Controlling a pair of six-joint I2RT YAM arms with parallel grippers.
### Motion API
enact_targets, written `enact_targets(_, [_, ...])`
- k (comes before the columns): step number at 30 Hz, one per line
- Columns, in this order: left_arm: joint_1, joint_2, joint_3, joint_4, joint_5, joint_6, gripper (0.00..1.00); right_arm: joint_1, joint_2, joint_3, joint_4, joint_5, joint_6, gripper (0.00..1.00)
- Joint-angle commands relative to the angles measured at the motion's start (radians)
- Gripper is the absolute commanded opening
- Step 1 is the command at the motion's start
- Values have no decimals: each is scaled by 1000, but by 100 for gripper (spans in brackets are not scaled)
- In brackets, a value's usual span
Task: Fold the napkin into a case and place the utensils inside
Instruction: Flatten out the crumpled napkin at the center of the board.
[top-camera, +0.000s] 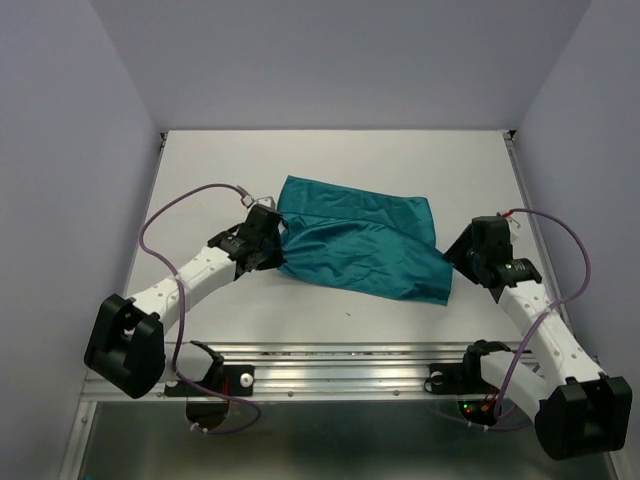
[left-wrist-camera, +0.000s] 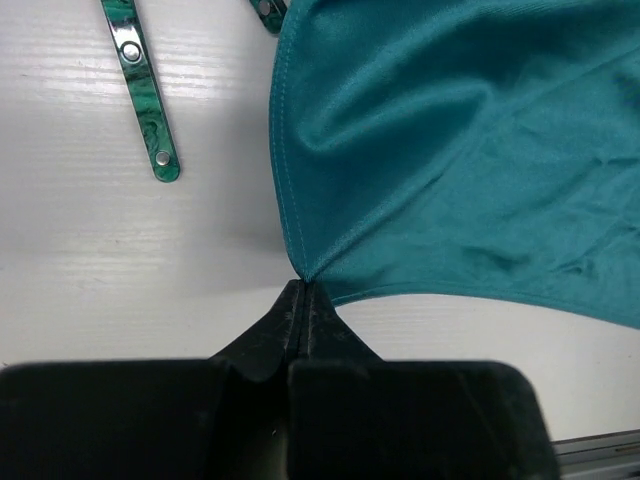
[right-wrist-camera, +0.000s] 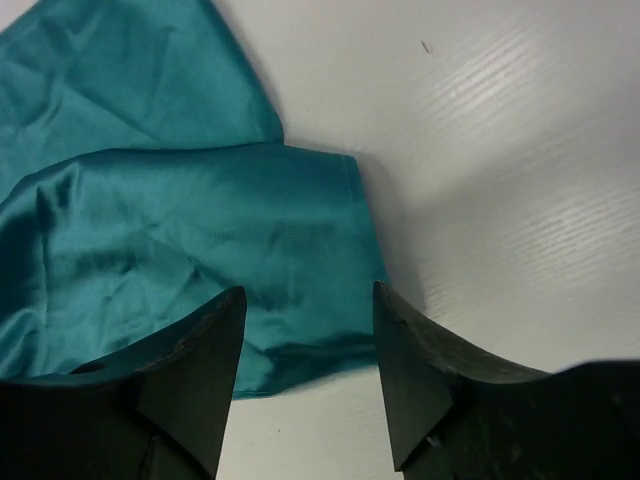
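The teal-green napkin (top-camera: 360, 243) lies rumpled and partly folded over in the middle of the table. My left gripper (top-camera: 277, 250) is shut on its left corner; the left wrist view shows the cloth (left-wrist-camera: 450, 150) pinched at my fingertips (left-wrist-camera: 300, 290). My right gripper (top-camera: 452, 262) is open just off the napkin's right corner, with the cloth (right-wrist-camera: 200, 230) between and beyond its fingers (right-wrist-camera: 215, 340). Teal-handled utensils lie left of the napkin: one handle (left-wrist-camera: 142, 85) shows in large part, another (left-wrist-camera: 268, 12) only at the view's edge. Their heads are hidden.
The white table (top-camera: 400, 160) is walled by pale panels on three sides. A metal rail (top-camera: 340, 360) runs along the near edge between the arm bases. Purple cables (top-camera: 160, 220) loop beside each arm.
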Motion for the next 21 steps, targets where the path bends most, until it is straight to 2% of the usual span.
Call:
enact_targets(1, [0,-64,-5,22,-11,-14,0,-5,21,14,5,-2,30,62])
enact_targets(5, [0,-64,11,-12,-59,-9,0,-5,132,63,51,11,-23,63])
enact_targets(8, [2,-64,11,-4,-65,-3,0,-5,244,101,153,-25,-100,65])
enact_targets(11, [2,-52,18,-1,-53,-9,0,-5,395,165,183,-52,-126,66])
enact_targets(21, [3,-64,31,-1,-51,-8,0,-5,753,327,305,14,-194,63])
